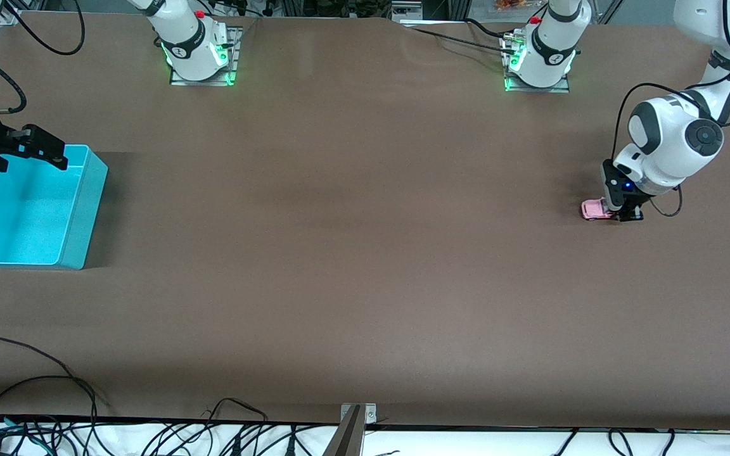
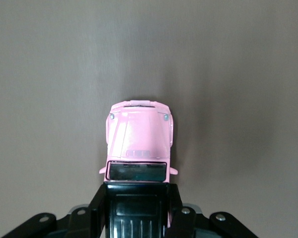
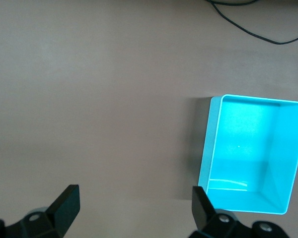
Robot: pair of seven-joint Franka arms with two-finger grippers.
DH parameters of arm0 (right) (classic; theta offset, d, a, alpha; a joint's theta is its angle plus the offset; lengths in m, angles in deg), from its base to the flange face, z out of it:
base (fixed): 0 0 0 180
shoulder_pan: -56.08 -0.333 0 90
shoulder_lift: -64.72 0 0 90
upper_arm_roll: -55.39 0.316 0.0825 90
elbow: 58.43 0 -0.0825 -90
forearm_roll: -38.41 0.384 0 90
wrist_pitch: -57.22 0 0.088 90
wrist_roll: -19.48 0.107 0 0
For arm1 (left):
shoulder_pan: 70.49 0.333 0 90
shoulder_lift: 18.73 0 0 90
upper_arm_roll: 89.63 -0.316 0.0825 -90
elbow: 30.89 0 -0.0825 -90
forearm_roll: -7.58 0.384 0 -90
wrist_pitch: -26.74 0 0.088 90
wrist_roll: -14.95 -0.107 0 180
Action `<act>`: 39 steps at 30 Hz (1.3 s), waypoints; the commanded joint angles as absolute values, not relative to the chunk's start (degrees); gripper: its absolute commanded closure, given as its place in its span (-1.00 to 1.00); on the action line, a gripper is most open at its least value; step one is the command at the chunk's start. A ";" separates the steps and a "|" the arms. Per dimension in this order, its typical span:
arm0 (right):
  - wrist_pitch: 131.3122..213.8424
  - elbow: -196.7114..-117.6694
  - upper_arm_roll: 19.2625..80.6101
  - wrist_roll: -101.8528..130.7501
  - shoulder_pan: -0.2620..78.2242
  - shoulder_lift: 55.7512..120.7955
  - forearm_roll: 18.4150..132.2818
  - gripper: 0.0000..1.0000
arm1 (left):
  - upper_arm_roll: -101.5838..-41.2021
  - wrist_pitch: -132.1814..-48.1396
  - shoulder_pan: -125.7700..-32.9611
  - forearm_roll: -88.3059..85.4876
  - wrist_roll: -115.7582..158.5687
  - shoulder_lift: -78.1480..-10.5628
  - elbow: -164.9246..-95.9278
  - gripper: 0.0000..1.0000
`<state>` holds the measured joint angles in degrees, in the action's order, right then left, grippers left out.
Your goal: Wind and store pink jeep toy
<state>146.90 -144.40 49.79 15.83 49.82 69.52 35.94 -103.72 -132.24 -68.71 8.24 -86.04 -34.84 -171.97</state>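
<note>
The pink jeep toy point(image 1: 595, 209) sits on the brown table at the left arm's end. My left gripper point(image 1: 626, 212) is down at table level, shut on the jeep's rear. In the left wrist view the pink hood point(image 2: 138, 135) points away from the gripper and the black roof point(image 2: 136, 208) lies clamped between the two black fingers point(image 2: 97, 206). My right gripper point(image 1: 38, 149) hangs open over the turquoise bin's point(image 1: 89, 209) edge at the right arm's end, with nothing between its fingers point(image 3: 65, 204). The bin point(image 3: 218, 144) shows empty in the right wrist view.
Both arm bases point(image 1: 197, 54) point(image 1: 539, 60) stand along the table's edge farthest from the front camera. Loose black cables point(image 1: 35, 392) lie along the edge nearest to it, and a metal bracket point(image 1: 357, 418) sits at its middle.
</note>
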 commanded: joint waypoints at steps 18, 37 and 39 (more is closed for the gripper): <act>146.87 -143.77 49.76 15.88 49.84 69.47 35.25 -1.00 | -104.75 -133.05 -67.68 9.25 -87.62 -40.53 -169.68 -0.11; 146.96 -143.77 49.67 15.88 49.84 69.47 35.34 -1.00 | -104.57 -132.52 -67.85 9.25 -87.61 -39.39 -169.14 -1.00; 146.96 -143.77 49.76 15.88 49.75 69.47 35.34 -1.00 | -104.57 -132.52 -67.85 9.25 -87.61 -39.39 -169.14 -1.00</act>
<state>146.92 -144.40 49.62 15.83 49.86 69.52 35.94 -104.49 -132.76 -68.03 8.26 -87.36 -39.24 -169.85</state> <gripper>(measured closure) 0.000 0.000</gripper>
